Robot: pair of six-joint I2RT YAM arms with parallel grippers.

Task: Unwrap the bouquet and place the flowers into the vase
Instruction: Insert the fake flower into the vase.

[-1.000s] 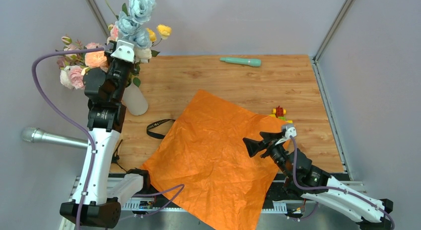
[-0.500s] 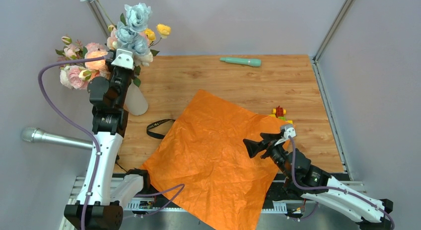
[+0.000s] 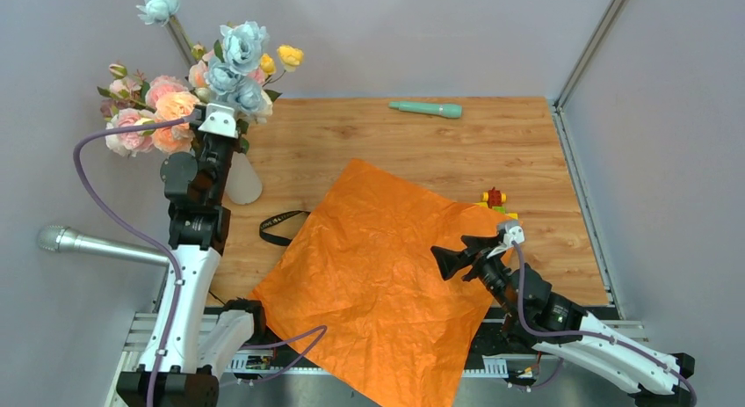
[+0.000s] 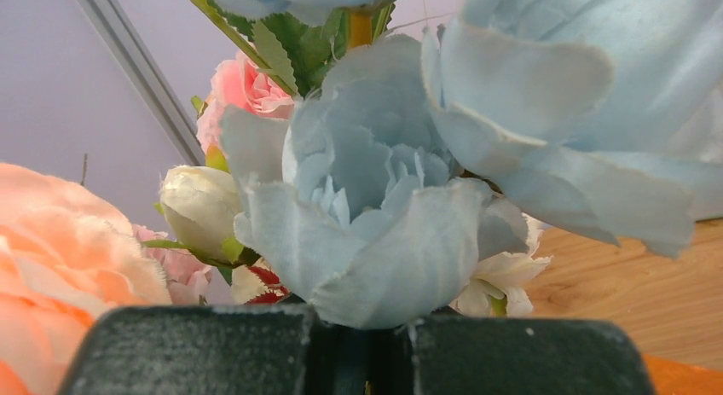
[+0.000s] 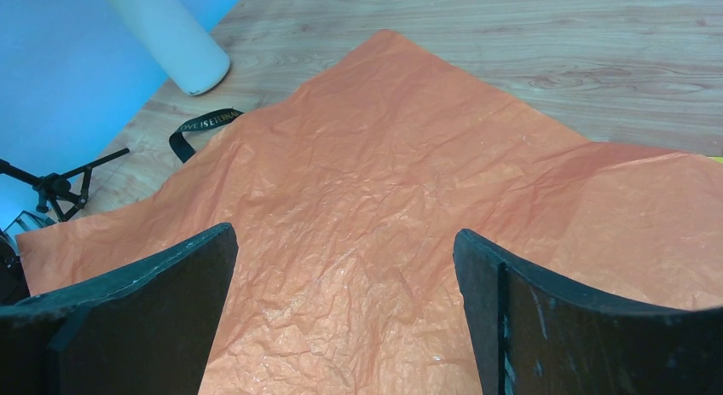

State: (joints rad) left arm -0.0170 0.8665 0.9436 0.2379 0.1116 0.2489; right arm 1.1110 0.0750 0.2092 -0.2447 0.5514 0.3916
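The wooden table (image 3: 395, 139) fills the middle of the overhead view. An orange paper sheet (image 3: 378, 275) lies opened flat across its lower centre, one corner hanging past the near edge at the bottom of the frame.

The flowers (image 3: 220, 69) are bunched in the upper left of the overhead view, with pink and peach blooms to the left and pale blue and yellow ones higher up and to the right. The left gripper (image 4: 362, 361) sits just beneath the blooms with its jaws pinched tight on the green stems. In its wrist view, a pale blue bloom rests right on top of the fingers (image 4: 187, 352).

The vase (image 3: 242, 180) stands at the left side of the table, just below the gripper and partly hidden by the arm. Its mouth is covered, so I cannot tell whether the stems reach inside.

The right gripper (image 3: 459, 250) hovers over the right part of the paper, at the lower right of the frame, spread wide and holding nothing. It is well apart from the flowers and the vase.

A grey metal tube (image 3: 83, 243) pokes in from the left edge. A teal stick (image 3: 426, 109) lies near the far edge. A black strap (image 3: 279, 224) lies loose between the vase and the paper, and small toy blocks (image 3: 496, 199) sit at the paper's right corner.
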